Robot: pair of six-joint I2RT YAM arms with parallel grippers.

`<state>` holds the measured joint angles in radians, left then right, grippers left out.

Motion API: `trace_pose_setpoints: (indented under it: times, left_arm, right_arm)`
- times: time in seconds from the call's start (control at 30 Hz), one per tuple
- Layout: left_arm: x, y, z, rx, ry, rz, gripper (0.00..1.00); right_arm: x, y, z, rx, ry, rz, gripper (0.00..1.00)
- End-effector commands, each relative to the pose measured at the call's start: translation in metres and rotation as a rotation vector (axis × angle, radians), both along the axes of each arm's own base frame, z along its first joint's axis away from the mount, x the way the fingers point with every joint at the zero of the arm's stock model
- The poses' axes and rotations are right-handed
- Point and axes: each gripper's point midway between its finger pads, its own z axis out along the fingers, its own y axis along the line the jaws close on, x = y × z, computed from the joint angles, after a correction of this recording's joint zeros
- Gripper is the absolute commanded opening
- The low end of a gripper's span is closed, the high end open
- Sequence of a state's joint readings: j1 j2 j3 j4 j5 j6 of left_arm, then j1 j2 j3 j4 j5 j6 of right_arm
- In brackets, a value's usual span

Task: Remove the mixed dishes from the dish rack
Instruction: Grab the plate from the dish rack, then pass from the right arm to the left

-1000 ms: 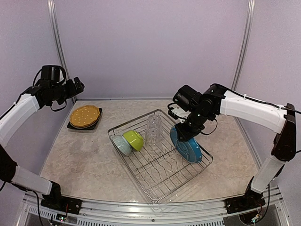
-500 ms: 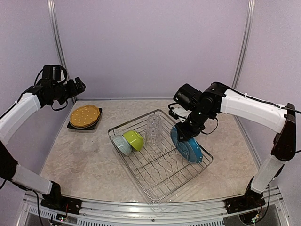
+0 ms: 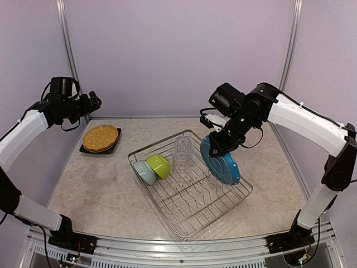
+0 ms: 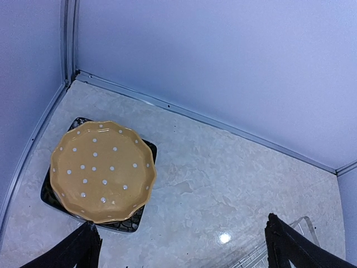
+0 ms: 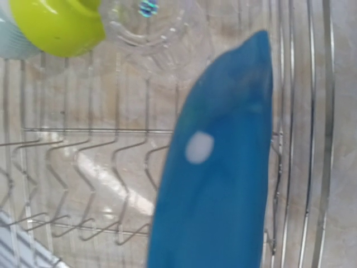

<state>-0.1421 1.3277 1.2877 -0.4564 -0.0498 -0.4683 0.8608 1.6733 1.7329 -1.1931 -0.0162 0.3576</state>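
Dish rack (image 3: 189, 207), counter centre. Blue-dotted plate (image 3: 222, 163), at the rack's right side, now sits higher and more upright than a second ago, so its removal is judged under way. Right tool (image 3: 211, 146) clamps the plate's upper rim. Left tool (image 3: 92, 102) hangs fully spread above the far-left corner.

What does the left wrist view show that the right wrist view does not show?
Only the left wrist view shows the orange dotted plate resting on the black square plate. Only the right wrist view shows the blue plate close up, the lime bowl and a clear glass. Both show the marbled table and the dish rack, though the left wrist view catches only its corner.
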Motion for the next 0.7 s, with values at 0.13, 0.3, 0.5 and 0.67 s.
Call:
trace_pose_setpoints:
  times: [0.13,0.3,0.5,0.67]
  left_arm:
    - [-0.004,-0.008,0.024,-0.024,-0.043,-0.027,0.99]
    - [-0.008,-0.006,0.032,-0.023,-0.056,-0.022,0.99]
    - [-0.015,-0.010,0.045,-0.057,-0.042,-0.035,0.99]
    - [-0.021,-0.015,0.045,-0.070,0.012,-0.061,0.99]
  right_arm:
    - [-0.002,0.020,0.090,0.247,-0.112,0.069,0.06]
    - [-0.005,0.026,0.108,0.297,-0.133,0.112,0.05]
    - [-0.001,0.032,0.137,0.320,-0.238,0.178,0.05]
    - [0.011,0.039,0.157,0.274,-0.365,0.197,0.04]
